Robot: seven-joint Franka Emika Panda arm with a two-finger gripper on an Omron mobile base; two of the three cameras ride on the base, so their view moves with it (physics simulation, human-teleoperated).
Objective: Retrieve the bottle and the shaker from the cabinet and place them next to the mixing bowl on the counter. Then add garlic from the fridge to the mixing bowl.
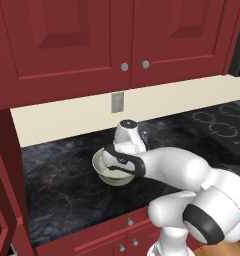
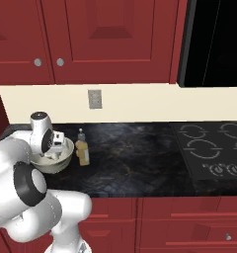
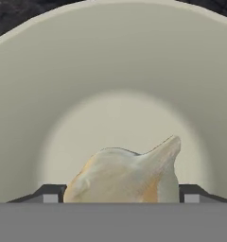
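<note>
Cream walls of the mixing bowl (image 3: pixel 113 71) curve round the whole hand view, and low in that view, at about six o'clock, lies the garlic (image 3: pixel 127 177), a pale beige bulb with its pointed tip tilted toward two o'clock. The gripper (image 3: pixel 120 198) frames it: one dark finger tip (image 3: pixel 50 194) shows at the bulb's eight o'clock side and the other at its four o'clock side, so the bulb sits squarely between them. The jaws stand wide; whether the pads press on the garlic or merely flank it cannot be told, since the contact line is hidden at the bottom edge.

In the left base view the white arm reaches forward from five o'clock, and its hand dips into the mixing bowl (image 1: pixel 99 167), which rests on the black marbled counter (image 1: pixel 57 185) a little below the picture's centre. The hand covers the bowl's inside there.

In the right base view the mixing bowl (image 2: pixel 61 160) stands at about nine o'clock on the counter (image 2: pixel 140 158), with the gripper (image 2: pixel 52 154) lowered into it. The bottle (image 2: pixel 82 150), pale yellow with a grey top, stands upright just beside the bowl at the bowl's three o'clock. Above the counter, red cabinet doors (image 2: pixel 105 39) are closed.
</note>
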